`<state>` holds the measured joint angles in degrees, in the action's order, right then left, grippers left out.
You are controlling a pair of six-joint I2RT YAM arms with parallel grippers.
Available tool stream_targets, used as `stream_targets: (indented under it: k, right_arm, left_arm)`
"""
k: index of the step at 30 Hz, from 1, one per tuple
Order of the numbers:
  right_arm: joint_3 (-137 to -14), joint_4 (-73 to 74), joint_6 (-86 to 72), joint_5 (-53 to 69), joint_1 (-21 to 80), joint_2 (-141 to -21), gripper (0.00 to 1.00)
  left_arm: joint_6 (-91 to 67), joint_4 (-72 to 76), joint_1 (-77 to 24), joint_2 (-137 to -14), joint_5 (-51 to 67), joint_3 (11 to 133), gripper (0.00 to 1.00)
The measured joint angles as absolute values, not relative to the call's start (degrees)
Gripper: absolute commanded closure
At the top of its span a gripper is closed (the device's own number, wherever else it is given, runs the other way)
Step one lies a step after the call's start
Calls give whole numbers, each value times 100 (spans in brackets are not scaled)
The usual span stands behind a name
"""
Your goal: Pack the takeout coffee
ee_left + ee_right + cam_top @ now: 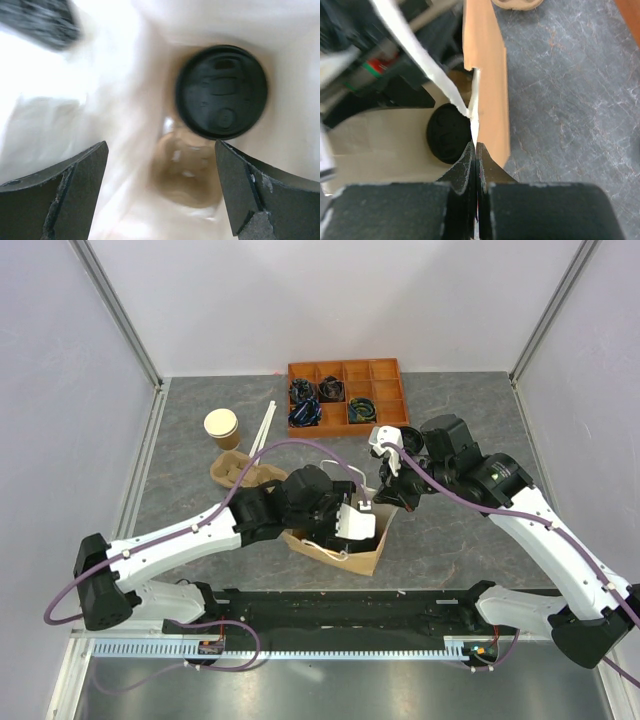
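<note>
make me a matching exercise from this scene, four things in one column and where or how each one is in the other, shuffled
Things
1. lidded coffee cup
2. cup with no lid
3. left gripper
4. right gripper

Place or state
A. shut on the bag rim
B. standing on the table, left of the orange tray in the top view
C. inside the paper bag
D. open, pointing down into the bag

Pairs: 1-C, 2-B, 3-D, 4-A
</note>
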<state>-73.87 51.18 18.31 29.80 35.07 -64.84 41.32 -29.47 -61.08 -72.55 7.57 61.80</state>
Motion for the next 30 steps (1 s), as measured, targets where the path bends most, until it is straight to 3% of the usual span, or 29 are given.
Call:
stream_targets:
  k: [18,30]
  right_arm:
    - [-7354,5196,1870,2902,3542,-6501,100]
    - [-7354,5144,1872,2805,3542,-6659,100]
  left_arm:
    - [4119,-3162,-6125,-6698,832,6571,26]
    - [3876,-3148,-6125,-6379,963,7026,28]
